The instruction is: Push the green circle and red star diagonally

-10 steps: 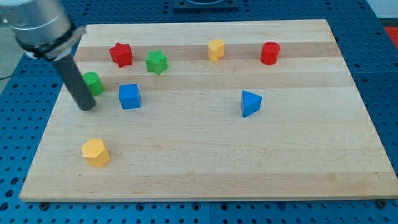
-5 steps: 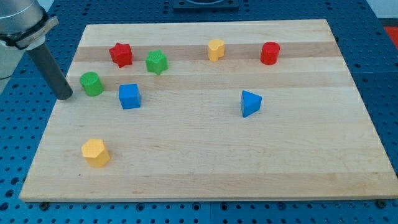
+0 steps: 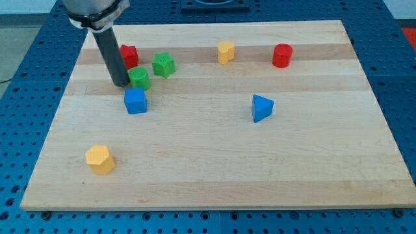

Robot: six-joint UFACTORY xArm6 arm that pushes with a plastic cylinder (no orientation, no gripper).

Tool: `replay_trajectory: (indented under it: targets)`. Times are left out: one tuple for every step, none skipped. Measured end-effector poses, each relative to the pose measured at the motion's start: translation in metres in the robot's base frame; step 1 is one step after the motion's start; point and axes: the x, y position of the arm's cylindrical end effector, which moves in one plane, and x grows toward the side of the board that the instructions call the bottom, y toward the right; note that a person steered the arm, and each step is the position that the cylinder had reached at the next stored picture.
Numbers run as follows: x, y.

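Note:
The green circle (image 3: 140, 78) is a short green cylinder on the wooden board's upper left. It sits just below the red star (image 3: 129, 56), which the rod partly hides. My tip (image 3: 121, 83) rests on the board against the green circle's left side. The green circle lies between the red star above, the green star (image 3: 164, 64) to its upper right and the blue cube (image 3: 135, 101) below it.
A yellow block (image 3: 225, 51) and a red cylinder (image 3: 282, 55) stand along the view's top. A blue triangle (image 3: 261, 108) lies right of centre. A yellow hexagon (image 3: 100, 159) sits at the lower left. The board's left edge (image 3: 55, 123) is near.
My tip went left around the green circle, then swept right. The green circle has slid up and to the right, from beside the board's left edge to just under the red star.

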Motion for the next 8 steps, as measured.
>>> replay_trajectory:
  targets:
    - [0.003, -0.030]
    - [0.016, -0.033]
    - [0.033, -0.033]
    - [0.039, -0.020]
    - [0.036, -0.006]
    - [0.036, -0.006]
    - [0.036, -0.006]
    - [0.036, -0.006]
